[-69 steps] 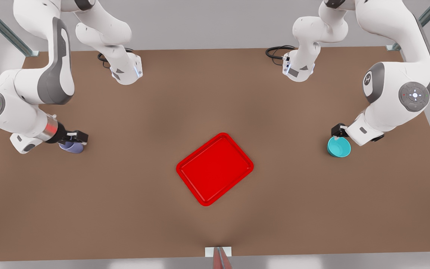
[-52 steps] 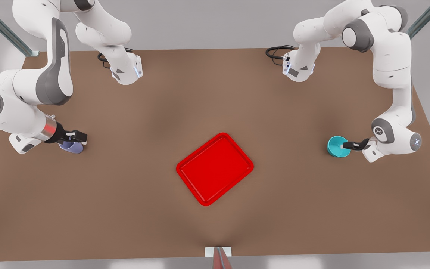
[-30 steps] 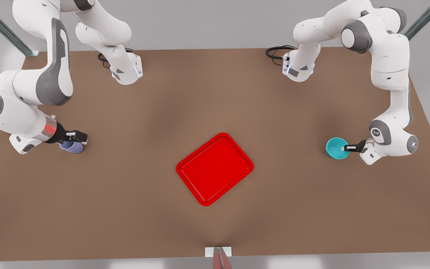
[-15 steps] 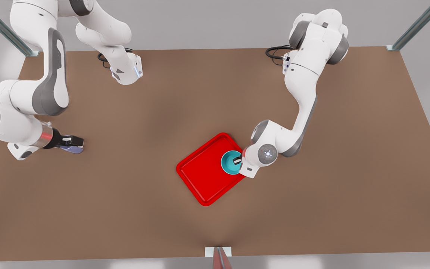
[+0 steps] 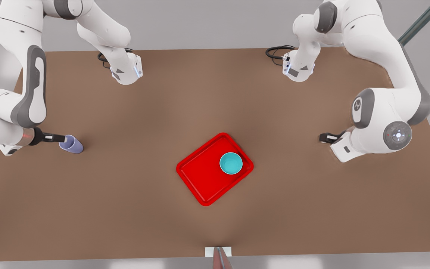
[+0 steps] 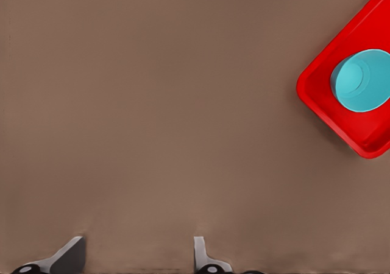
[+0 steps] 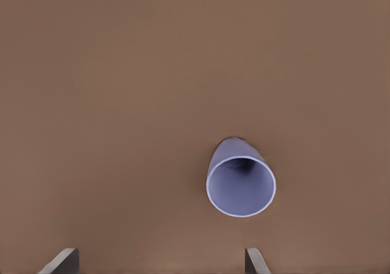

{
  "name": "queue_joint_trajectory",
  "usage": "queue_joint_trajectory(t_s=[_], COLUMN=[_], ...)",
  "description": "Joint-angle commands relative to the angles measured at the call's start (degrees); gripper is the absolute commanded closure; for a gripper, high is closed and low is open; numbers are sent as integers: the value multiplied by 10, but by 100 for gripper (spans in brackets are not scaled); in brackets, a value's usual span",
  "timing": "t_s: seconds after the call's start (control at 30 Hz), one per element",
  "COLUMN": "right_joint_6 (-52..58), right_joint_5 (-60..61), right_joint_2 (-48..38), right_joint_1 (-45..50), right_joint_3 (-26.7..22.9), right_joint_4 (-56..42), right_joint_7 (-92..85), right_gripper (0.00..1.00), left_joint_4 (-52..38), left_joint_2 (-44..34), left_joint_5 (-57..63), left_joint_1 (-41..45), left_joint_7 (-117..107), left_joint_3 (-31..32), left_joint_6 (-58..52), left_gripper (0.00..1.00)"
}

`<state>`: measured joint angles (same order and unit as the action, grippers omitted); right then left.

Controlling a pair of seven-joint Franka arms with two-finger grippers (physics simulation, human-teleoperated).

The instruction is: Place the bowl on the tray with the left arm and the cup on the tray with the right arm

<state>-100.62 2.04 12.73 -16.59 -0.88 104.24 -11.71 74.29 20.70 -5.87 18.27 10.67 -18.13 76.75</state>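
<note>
The turquoise bowl (image 5: 231, 163) sits upright on the red tray (image 5: 203, 179), in the corner nearest the front view's right. My left gripper (image 5: 324, 138) hovers over bare table far to the front view's right of the tray, open and empty. The left wrist view has the bowl (image 6: 362, 80) and the tray (image 6: 359, 131) well beyond the left gripper (image 6: 137, 252). The lavender cup (image 5: 71, 144) stands on the table at the front view's left. My right gripper (image 5: 61, 138) is just beside it, open. In the right wrist view the cup (image 7: 241, 186) lies ahead of the right gripper (image 7: 158, 259), untouched.
Both arm bases (image 5: 125, 71) (image 5: 299, 69) stand at the back of the brown table, each with a black cable (image 5: 276, 51) beside it. A small white marker (image 5: 218, 251) sits at the middle of the front edge. Wide bare table surrounds the tray.
The left arm carried the bowl from the front view's right to the tray, let it go and swung back right. The right gripper drew back off the cup, which stayed put.
</note>
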Motion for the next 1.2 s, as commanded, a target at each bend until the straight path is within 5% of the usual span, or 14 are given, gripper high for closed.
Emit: queue_joint_trajectory(t_s=[0.0, 0.03, 0.07, 1.1, 1.13, 1.17], right_joint_6=[-4, -5, -5, -173, -174, -174], right_joint_5=[0, 0, 0, -7, -7, -7], right_joint_2=[1, 7, 7, 92, 92, 92], right_joint_1=[0, -1, -4, -79, -79, -79], right_joint_3=[0, 0, 0, -19, -19, -19], right_joint_4=[1, 1, 4, 120, 120, 120], right_joint_7=[0, 0, 0, -89, -89, -89], right_gripper=[0, 0, 0, 0, 5, 43], left_joint_4=[7, 30, 91, 89, 89, 89], left_joint_2=[-12, -39, -79, -56, -56, -56], left_joint_5=[40, 84, 90, 84, 84, 84], left_joint_1=[-7, -78, -84, -80, -80, -80], left_joint_7=[-2, -9, -10, -14, -14, -14], left_joint_3=[14, 110, 119, 120, 120, 120], left_joint_6=[1, 9, 59, 45, 45, 45], left_gripper=[0, 0, 0, 0, 0, 0])
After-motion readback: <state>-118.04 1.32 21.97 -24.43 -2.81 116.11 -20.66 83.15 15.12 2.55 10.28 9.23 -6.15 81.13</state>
